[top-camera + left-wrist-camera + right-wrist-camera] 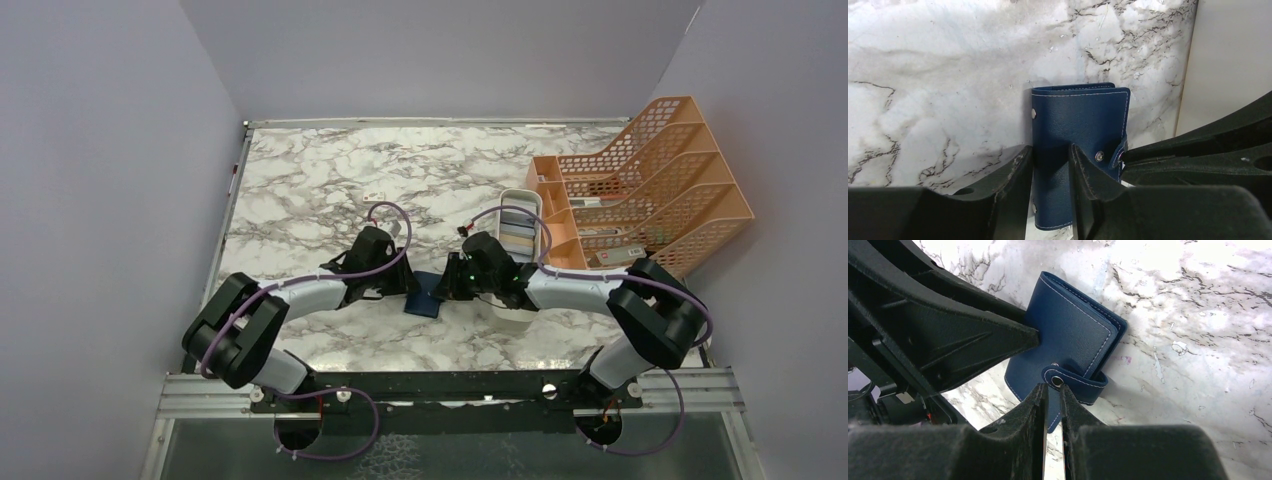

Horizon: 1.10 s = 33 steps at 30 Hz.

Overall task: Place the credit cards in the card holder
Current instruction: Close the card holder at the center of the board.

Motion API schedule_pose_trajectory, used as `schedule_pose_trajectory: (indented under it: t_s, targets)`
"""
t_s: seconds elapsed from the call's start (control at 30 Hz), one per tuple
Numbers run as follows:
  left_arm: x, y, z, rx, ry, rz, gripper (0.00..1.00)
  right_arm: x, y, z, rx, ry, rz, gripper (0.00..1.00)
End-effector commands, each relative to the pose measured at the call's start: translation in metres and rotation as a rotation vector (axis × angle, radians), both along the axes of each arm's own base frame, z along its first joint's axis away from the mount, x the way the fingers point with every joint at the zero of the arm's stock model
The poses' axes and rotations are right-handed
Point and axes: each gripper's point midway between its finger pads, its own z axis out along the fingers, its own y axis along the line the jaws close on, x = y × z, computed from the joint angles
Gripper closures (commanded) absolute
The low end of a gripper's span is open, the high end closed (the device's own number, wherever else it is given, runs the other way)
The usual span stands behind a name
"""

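**Card holder flat on the marble, a gripper at either side**

The card holder (1083,125) lies folded on the table (923,75), between the two arms and by their gripper tips. The left gripper (1049,150) stands part open: one finger sits at the holder's long edge and the other rests on its cover, so nothing is clamped. The right gripper (1054,389) has its jaws only a slit apart, with the tips at the snap tab (1075,382). I cannot tell whether they pinch it.

The holder looks light and soft, with a stitched, leather-like skin that would bend rather than resist. It would probably skate on the smooth stone if pulled by one end. My judgement is to pin the cover flat near the fold and take the tab as the one thin, free part to lift
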Motion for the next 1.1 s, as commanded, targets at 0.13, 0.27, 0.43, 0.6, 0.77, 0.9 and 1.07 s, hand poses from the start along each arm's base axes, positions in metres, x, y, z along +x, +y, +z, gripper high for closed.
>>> schedule_pose_trajectory:
  t_s: [0.13,0.27,0.43,0.6,0.77,0.9,1.07]
  targets:
    - [-0.016,0.015,-0.030,0.096,0.090,0.003,0.73,0.002,0.004,-0.005,0.001,0.002,-0.011,0.83]
    - [-0.015,0.016,-0.031,0.101,0.091,0.006,0.75,0.003,0.002,-0.009,-0.014,0.002,-0.020,0.83]
    - [-0.016,0.016,-0.032,0.100,0.093,0.006,0.75,0.007,0.002,-0.010,-0.029,-0.004,-0.026,0.83]
    - [-0.016,0.015,-0.030,0.091,0.093,0.006,0.74,0.008,0.008,-0.011,-0.011,0.002,-0.014,0.83]
    - [-0.018,0.013,-0.030,0.073,0.098,0.003,0.74,0.009,0.011,-0.011,-0.007,0.003,-0.014,0.83]
    - [-0.018,0.012,-0.030,0.072,0.098,0.002,0.74,0.005,0.009,-0.016,-0.014,0.025,-0.008,0.84]
    - [-0.018,0.012,-0.031,0.073,0.099,0.001,0.75,-0.001,0.006,-0.023,-0.045,0.050,0.009,0.86]
